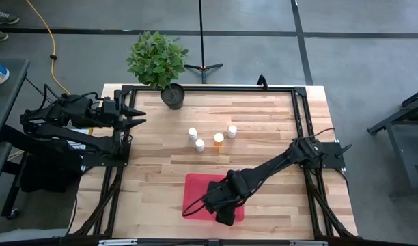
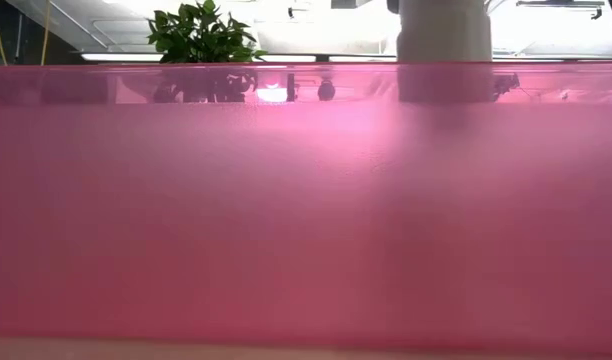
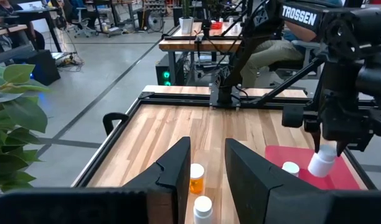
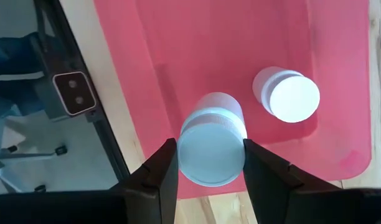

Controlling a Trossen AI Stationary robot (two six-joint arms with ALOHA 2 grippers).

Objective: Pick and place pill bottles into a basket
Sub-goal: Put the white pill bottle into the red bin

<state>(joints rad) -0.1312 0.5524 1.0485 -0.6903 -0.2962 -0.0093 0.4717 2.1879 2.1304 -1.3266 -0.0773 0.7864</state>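
Four pill bottles (image 1: 210,137) stand loose near table (image 1: 263,130) centre: two white ones at approx 10 and 8 o'clock of the group, an amber one (image 1: 218,139) in the middle, another white at 2 o'clock. All upright, apart from each other.

Basket (image 1: 195,188), red & flat, lies toward the table's 6 o'clock edge. R hand (image 4: 206,163) hovers over it, fingers clamped on the cap of a white bottle (image 4: 210,146), bottle upright, hanging just above the basket floor per L wrist view. A second white bottle (image 4: 286,93) already stands in the basket, just beside the held one, not touching.

L hand (image 1: 142,115) waits at the table's 9–10 o'clock edge, well apart from the bottles, fingers partly open w/ nothing between them.

Potted plant (image 1: 158,60) sits at approx 11 o'clock, by the far edge. Low view is mostly filled by the basket's red wall.
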